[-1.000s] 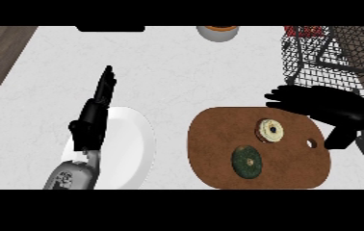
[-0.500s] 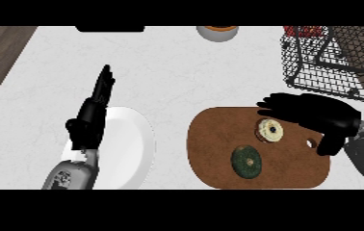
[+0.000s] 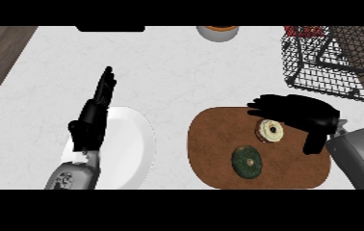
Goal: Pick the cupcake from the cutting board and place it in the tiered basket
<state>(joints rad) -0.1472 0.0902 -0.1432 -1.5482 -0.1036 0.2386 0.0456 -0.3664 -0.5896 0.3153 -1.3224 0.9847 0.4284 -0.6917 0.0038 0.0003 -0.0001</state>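
On the brown cutting board (image 3: pixel 213 153) sits the cupcake (image 3: pixel 271 130), pale cream seen from above, toward the board's right side. My right hand (image 3: pixel 302 113) hovers over it with fingers spread toward the left and thumb hanging down just right of the cupcake; it holds nothing. A dark green round item (image 3: pixel 247 161) lies lower on the board. The black wire tiered basket (image 3: pixel 323 61) stands at the upper right. My left hand (image 3: pixel 92 117) rests open at the left, fingers pointing up, over a white plate (image 3: pixel 131 148).
A grey bowl with orange contents (image 3: pixel 217 32) stands at the counter's far edge. A dark object (image 3: pixel 110 28) lies at the back left. Something red (image 3: pixel 304 31) shows in the basket's upper tier. Bare white counter stretches between the plate and the basket.
My right hand has moved left and slightly down from beside the basket, and its palm and thumb now sit just right of the cupcake. The left hand has stayed put.
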